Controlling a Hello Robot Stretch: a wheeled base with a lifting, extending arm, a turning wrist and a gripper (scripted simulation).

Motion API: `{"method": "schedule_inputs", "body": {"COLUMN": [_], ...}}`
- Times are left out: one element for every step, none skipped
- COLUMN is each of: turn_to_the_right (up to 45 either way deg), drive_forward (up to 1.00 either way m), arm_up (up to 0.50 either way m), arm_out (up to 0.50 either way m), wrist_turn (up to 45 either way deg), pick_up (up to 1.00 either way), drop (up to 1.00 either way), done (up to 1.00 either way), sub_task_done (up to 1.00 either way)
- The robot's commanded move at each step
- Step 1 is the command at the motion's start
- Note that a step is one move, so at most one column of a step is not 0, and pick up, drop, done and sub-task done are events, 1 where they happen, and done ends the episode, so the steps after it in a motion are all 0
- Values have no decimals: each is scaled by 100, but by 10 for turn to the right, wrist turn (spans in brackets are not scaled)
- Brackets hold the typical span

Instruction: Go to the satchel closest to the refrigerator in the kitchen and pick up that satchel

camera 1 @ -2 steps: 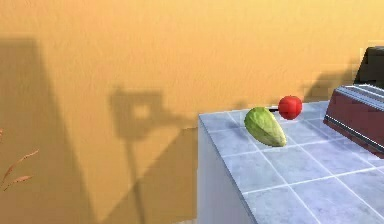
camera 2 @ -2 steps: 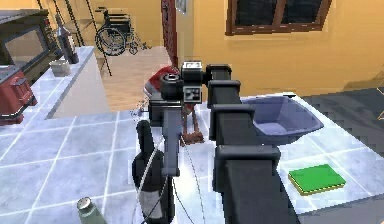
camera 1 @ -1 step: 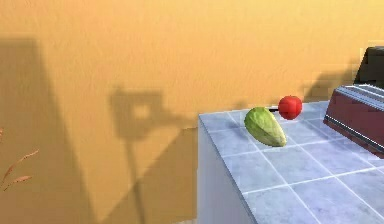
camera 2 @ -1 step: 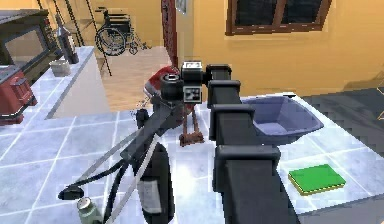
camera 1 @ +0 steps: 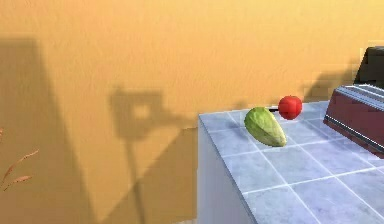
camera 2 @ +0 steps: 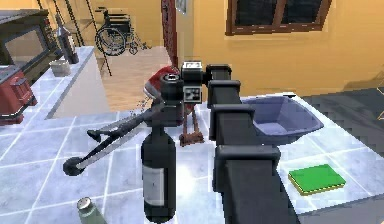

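My arm [camera 2: 240,150] rises as a dark bar from the arm side view's bottom edge, out over a grey tiled counter [camera 2: 60,150]. At its far end are two white marked squares [camera 2: 190,83], with the gripper [camera 2: 166,92] just left of them. A dark red, bag-like thing [camera 2: 156,80] lies at or behind the gripper's far end, beyond the counter's far edge and above a wooden floor. I cannot tell whether the gripper holds anything.
On the counter stand a dark bottle [camera 2: 157,172], a sink basin [camera 2: 288,116] and a green pad [camera 2: 317,179]. A toaster [camera 2: 10,95] and microwave [camera 2: 20,40] sit at left. The forward view has a green vegetable [camera 1: 265,126], a red fruit [camera 1: 290,106] and an orange wall [camera 1: 120,60].
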Motion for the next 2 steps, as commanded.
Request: {"method": "schedule_inputs", "body": {"turn_to_the_right": [0,0], "drive_forward": [0,0], "arm_up": [0,0], "arm_out": [0,0], "wrist_turn": [450,450], "pick_up": [0,0], "drop": [0,0], "done": [0,0], "sub_task_done": [0,0]}}
